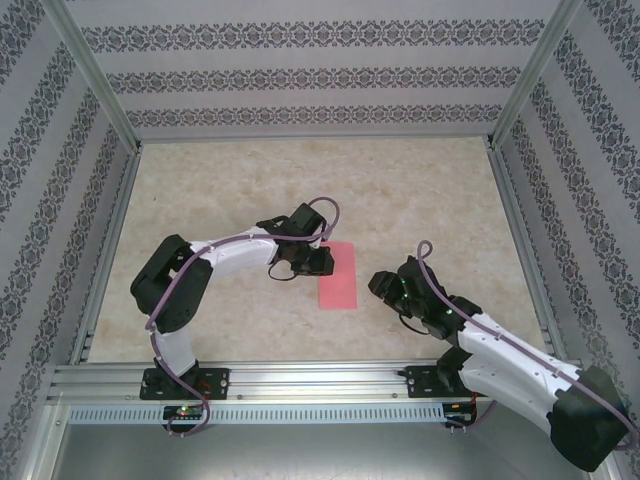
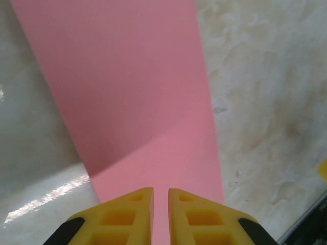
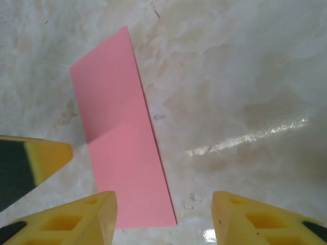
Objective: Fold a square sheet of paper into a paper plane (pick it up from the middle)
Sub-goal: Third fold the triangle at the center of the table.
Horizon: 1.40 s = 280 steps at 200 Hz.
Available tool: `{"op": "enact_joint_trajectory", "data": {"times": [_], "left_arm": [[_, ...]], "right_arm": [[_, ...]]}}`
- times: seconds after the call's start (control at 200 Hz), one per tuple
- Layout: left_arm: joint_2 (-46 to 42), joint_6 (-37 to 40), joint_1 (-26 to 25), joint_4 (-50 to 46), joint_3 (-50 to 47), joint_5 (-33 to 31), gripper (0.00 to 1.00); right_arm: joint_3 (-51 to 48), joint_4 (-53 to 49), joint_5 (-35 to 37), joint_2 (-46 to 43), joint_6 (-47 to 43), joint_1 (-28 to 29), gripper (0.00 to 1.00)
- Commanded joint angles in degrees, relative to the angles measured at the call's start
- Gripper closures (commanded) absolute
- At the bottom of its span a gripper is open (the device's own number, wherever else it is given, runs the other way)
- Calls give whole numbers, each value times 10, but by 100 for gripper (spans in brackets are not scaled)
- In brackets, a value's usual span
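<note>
The square sheet of paper is pink and lies flat on the marbled table as a narrow upright rectangle; no paper plane is in view. My left gripper hovers at the sheet's upper left edge. In the left wrist view its yellow fingers stand nearly together, a slim gap between them, right over the pink paper. My right gripper is to the right of the sheet, apart from it. Its jaws are wide open beside the paper's near right corner.
The marbled table is fenced by metal rails and patterned walls on three sides. A yellow and black finger of the left gripper pokes in at the left of the right wrist view. Tiny white specks lie beside the paper's corner.
</note>
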Motion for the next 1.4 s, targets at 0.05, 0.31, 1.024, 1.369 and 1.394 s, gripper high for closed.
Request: {"op": "enact_joint_trajectory", "data": {"times": [0.05, 0.31, 1.024, 1.369, 1.394], "left_arm": [[8, 15, -1, -29, 14, -20, 83], [36, 17, -1, -24, 21, -43, 83], [46, 31, 5, -19, 6, -64, 83], [38, 27, 8, -11, -5, -58, 83], [37, 27, 8, -11, -5, -57, 83]], "right_arm": [[-25, 43, -33, -21, 11, -2, 47], [-3, 82, -83, 37, -11, -1, 47], [88, 134, -107, 266, -20, 6, 49], [81, 172, -130, 312, -14, 6, 49], [81, 176, -133, 316, -15, 6, 49]]}}
